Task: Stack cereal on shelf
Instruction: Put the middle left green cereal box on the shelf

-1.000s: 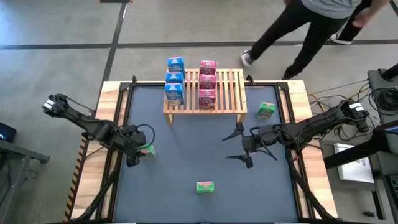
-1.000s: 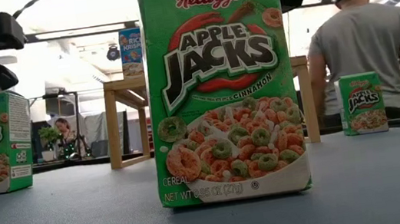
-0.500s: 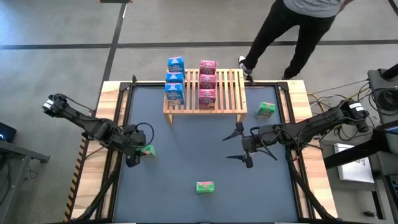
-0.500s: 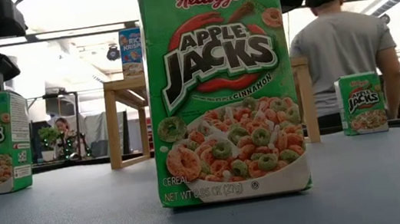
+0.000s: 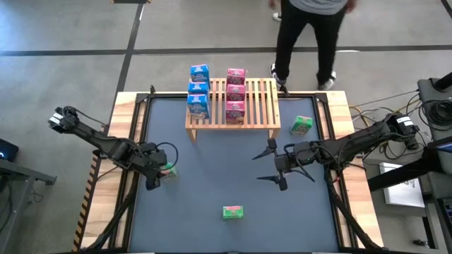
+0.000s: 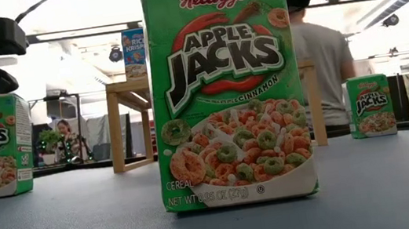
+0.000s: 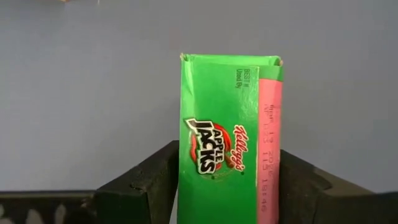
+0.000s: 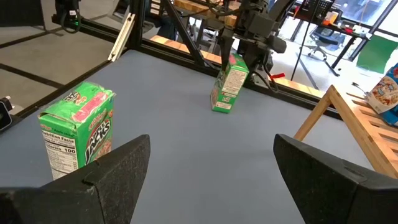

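The shelf (image 5: 253, 104) stands at the table's far edge with three blue cereal boxes (image 5: 198, 89) and three pink ones (image 5: 235, 92) on its slats. Three green cereal boxes are on the table. One (image 5: 301, 125) stands by its bottom to the right of the shelf, and one (image 5: 232, 212) stands near the front edge. The third (image 5: 169, 171) is at the left, with my left gripper (image 5: 155, 174) shut on it from above. My right gripper (image 5: 267, 166) hangs open above mid-table, with nothing between its fingers. My left gripper pinches the green box's top end (image 7: 229, 134) between its two fingers (image 7: 146, 180), one on each long side of the top. The fingers come steeply from above. The box leans slightly below them, its bottom (image 8: 221, 107) on the table.
A person (image 5: 307, 35) walks on the floor just beyond the table's far edge. Wooden rails (image 5: 128, 127) border the dark tabletop. Open tabletop lies between the shelf's front and the front green box.
The person behind the table has walked toward the left along the far edge.
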Motion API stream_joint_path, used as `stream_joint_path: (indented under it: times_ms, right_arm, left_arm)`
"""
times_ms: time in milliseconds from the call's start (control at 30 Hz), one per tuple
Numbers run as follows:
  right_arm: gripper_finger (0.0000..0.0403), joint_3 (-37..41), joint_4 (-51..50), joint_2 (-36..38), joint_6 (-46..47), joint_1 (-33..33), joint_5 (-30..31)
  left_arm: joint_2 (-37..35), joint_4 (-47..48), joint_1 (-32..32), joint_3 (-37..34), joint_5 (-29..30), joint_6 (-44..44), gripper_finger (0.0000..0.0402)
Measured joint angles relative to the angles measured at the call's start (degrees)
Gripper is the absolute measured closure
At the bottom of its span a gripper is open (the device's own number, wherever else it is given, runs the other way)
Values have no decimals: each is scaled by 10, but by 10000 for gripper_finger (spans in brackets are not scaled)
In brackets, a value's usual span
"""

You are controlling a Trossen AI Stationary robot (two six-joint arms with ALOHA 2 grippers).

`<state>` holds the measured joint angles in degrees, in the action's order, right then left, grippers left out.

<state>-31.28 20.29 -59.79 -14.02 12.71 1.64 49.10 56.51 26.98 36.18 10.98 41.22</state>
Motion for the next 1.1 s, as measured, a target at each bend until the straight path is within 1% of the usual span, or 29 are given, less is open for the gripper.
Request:
stream_joint_path:
  times_ms: [367, 567, 667, 767, 900, 967, 1100]
  right_arm:
    - [71, 0, 0, 0, 0, 0, 0]
    - [71, 0, 7, 0, 4, 0, -1]
    - [71, 0, 46, 0, 39, 0, -1]
    - [71, -1, 75, 0, 86, 0, -1]
    - [71, -1, 79, 0, 78, 0, -1]
    - [71, -1, 78, -1, 67, 0, -1]
    - [71, -1, 136, -16, 89, 0, -1]
  left_arm:
    - [-1, 0, 0, 3, 0, -7, 261]
    - [-5, 0, 0, 4, 0, -7, 260]
    - [-8, 5, 0, 13, -2, -8, 258]
    - [-8, 4, 0, 46, -2, -25, 258]
    - [-5, 4, 0, 107, 5, -62, 258]
    - [-1, 6, 0, 140, 18, -79, 258]
    - [12, 10, 0, 195, 46, -117, 258]
